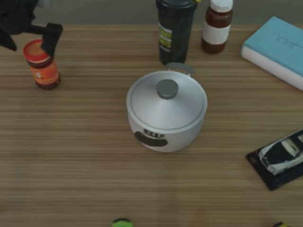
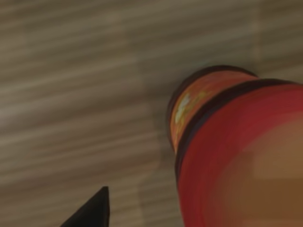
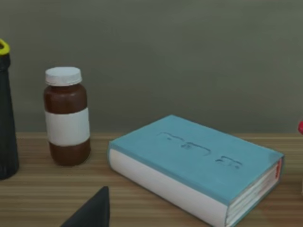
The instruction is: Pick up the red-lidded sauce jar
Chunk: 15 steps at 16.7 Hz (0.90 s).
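The red-lidded sauce jar stands upright on the wooden table at the far left, with an orange label and dark contents. My left gripper hovers open at the jar's lid, one black finger on each side of it, and I see no contact. In the left wrist view the jar fills the frame close up, and only one dark fingertip shows beside it. My right gripper is out of the top view. Its wrist view shows one fingertip well off to one side, with nothing held.
A silver pot with a lid sits mid-table. Behind it stand a tall black shaker and a brown bottle. A blue book lies at the back right, and a toy car on a black base sits at the right edge.
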Each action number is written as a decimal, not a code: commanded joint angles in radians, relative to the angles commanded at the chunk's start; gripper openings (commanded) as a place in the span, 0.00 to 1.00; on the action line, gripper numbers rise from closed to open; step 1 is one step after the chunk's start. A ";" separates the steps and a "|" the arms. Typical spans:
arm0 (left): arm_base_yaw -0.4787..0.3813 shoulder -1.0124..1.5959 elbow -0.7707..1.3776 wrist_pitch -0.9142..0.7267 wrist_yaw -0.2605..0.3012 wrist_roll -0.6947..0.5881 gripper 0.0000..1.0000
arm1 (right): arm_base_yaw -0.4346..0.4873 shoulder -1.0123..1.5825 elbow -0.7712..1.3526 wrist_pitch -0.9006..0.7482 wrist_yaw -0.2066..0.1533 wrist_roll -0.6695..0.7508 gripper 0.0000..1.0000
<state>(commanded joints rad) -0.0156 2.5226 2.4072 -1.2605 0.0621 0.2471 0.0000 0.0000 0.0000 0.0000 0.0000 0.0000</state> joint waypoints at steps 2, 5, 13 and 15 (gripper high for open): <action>0.003 0.006 -0.012 0.018 -0.002 -0.003 1.00 | 0.000 0.000 0.000 0.000 0.000 0.000 1.00; 0.002 0.035 -0.062 0.100 -0.001 -0.003 1.00 | 0.000 0.000 0.000 0.000 0.000 0.000 1.00; 0.001 0.053 -0.093 0.147 -0.001 -0.004 0.85 | 0.000 0.000 0.000 0.000 0.000 0.000 1.00; 0.001 0.053 -0.093 0.147 -0.001 -0.004 0.70 | 0.000 0.000 0.000 0.000 0.000 0.000 1.00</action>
<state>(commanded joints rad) -0.0142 2.5761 2.3140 -1.1134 0.0610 0.2434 0.0000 0.0000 0.0000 0.0000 0.0000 0.0000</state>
